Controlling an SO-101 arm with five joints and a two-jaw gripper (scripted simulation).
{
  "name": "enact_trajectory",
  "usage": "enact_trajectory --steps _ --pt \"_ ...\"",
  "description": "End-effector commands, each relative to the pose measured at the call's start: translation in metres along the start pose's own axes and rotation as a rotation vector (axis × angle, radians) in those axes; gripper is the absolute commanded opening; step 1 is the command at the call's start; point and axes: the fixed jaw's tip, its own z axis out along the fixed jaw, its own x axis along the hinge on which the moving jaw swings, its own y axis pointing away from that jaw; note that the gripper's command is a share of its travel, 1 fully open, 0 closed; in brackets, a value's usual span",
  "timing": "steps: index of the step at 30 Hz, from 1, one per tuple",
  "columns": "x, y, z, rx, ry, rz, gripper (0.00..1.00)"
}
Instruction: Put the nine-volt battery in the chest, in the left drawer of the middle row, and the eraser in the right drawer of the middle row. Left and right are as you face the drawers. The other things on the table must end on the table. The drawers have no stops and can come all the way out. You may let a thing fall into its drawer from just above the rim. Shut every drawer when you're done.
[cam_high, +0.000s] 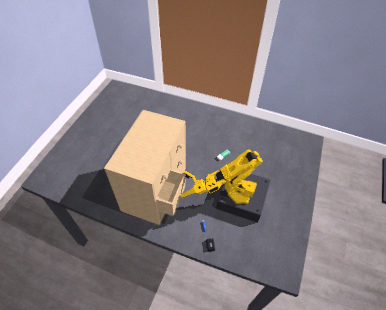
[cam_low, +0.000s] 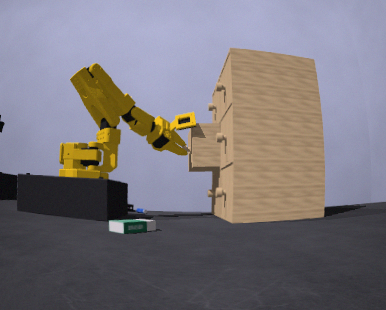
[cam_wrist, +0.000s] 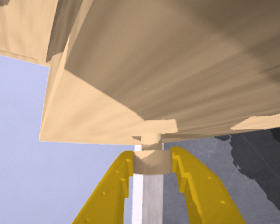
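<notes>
The wooden chest (cam_high: 146, 164) stands on the dark table, its drawers facing my arm. The left drawer of the middle row (cam_high: 170, 190) is pulled partly out; it also shows in the side view (cam_low: 205, 146). My gripper (cam_high: 186, 176) is shut on that drawer's knob (cam_wrist: 151, 153), seen between my yellow fingers in the wrist view. The black nine-volt battery (cam_high: 209, 244) lies on the table near the front edge. The white and green eraser (cam_high: 223, 155) lies beyond my arm; it also shows in the side view (cam_low: 132, 226).
A small blue cylinder (cam_high: 203, 226) lies between my base and the battery. My arm stands on a black base block (cam_high: 242, 202). The chest's other drawers are shut, their knobs showing (cam_low: 216, 106).
</notes>
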Motion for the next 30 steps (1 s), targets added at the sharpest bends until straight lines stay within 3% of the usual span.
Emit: enact_trajectory --steps 1,30 --pt "0.0067 0.0064 -0.0028 -0.030 0.025 -0.010 0.00" --pt "0.0104 0.0068 -0.0068 -0.038 0.038 -0.016 0.00"
